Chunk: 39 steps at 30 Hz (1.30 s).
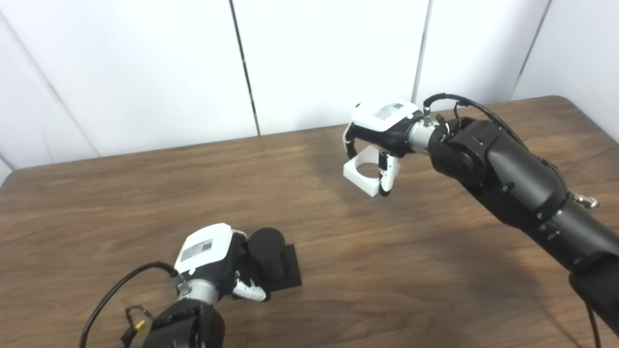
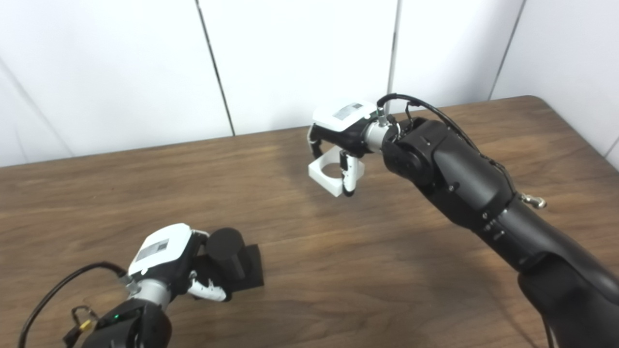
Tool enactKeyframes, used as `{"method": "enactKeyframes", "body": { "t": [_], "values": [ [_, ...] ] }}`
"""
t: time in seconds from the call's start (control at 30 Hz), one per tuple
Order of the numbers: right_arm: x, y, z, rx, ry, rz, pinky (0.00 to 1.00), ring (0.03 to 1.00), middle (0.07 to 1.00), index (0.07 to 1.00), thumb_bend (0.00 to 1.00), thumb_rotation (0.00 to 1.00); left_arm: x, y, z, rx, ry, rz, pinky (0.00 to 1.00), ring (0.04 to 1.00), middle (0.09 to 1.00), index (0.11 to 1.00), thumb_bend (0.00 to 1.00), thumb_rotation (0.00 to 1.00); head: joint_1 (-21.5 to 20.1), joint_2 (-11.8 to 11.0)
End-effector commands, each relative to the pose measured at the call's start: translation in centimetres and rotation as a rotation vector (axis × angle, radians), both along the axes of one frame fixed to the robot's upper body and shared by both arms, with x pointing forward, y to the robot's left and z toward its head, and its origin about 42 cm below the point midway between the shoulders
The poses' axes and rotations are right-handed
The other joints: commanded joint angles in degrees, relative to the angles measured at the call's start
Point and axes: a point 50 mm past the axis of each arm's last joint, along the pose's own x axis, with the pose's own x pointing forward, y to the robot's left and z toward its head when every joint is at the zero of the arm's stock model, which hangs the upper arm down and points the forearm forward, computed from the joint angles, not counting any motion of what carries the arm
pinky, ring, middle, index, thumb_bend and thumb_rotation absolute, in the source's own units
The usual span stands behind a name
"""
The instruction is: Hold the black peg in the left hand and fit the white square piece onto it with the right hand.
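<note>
The black peg (image 1: 267, 249) is a short upright cylinder on a flat square black base, standing on the wooden table (image 1: 387, 270) at the lower left. My left hand (image 1: 210, 256) is pressed against its left side, with the thumb along the base's near edge and the fingers mostly hidden behind the cylinder. The white square piece (image 1: 363, 173), which has a round hole through it, is at the table's far middle. My right hand (image 1: 382, 125) comes down over it, and its fingers (image 1: 387, 176) close on the piece's sides. I cannot tell whether the piece touches the table.
A white panelled wall (image 1: 309, 58) runs behind the table's far edge. The right arm (image 1: 522, 193) stretches across the table's right half. A black cable (image 1: 116, 290) loops beside the left wrist. Bare wood lies between the two hands.
</note>
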Motion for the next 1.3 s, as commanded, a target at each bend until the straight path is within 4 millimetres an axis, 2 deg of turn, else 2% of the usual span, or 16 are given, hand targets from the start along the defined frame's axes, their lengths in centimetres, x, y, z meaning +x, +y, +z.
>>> {"method": "enactKeyframes", "body": {
  "t": [0.0,0.3,0.57,0.77,0.97,1.27],
  "values": [
    [-0.4,0.5,3.4,0.022,-0.089,0.045,1.00,0.826,0.743,0.481,0.53,0.14,-0.1,-0.9,-1.4,0.014,0.066,-0.026,0.82,0.876,0.831,0.485,0.52,0.05,0.0,0.0],
    [-3.6,4.0,4.6,0.106,-0.063,0.192,1.00,0.853,0.759,0.482,0.53,0.14,0.1,-1.6,-1.7,0.010,0.060,-0.023,0.84,0.885,0.832,0.485,0.52,0.05,1.0,-0.4],
    [-5.3,5.9,5.0,0.128,-0.068,0.278,1.00,0.844,0.753,0.482,0.53,0.14,0.0,-2.2,-2.0,-0.011,0.054,-0.011,0.84,0.882,0.833,0.484,0.52,0.05,3.3,-0.2],
    [-6.0,6.9,5.4,0.148,-0.082,0.343,1.00,0.836,0.743,0.481,0.53,0.14,0.4,-2.5,-2.1,0.005,0.059,-0.014,0.80,0.867,0.811,0.484,0.52,0.05,4.8,0.3],
    [-6.5,7.8,5.4,0.154,-0.067,0.382,1.00,0.842,0.747,0.481,0.53,0.14,0.4,-2.9,-1.9,-0.009,0.059,-0.009,0.83,0.882,0.826,0.484,0.52,0.05,6.2,0.9],
    [-6.9,8.5,4.0,0.160,-0.009,0.406,1.00,0.849,0.749,0.481,0.53,0.14,0.5,-3.4,-1.8,-0.027,0.063,0.000,0.83,0.893,0.838,0.484,0.52,0.05,9.0,2.0]
  ]
}}
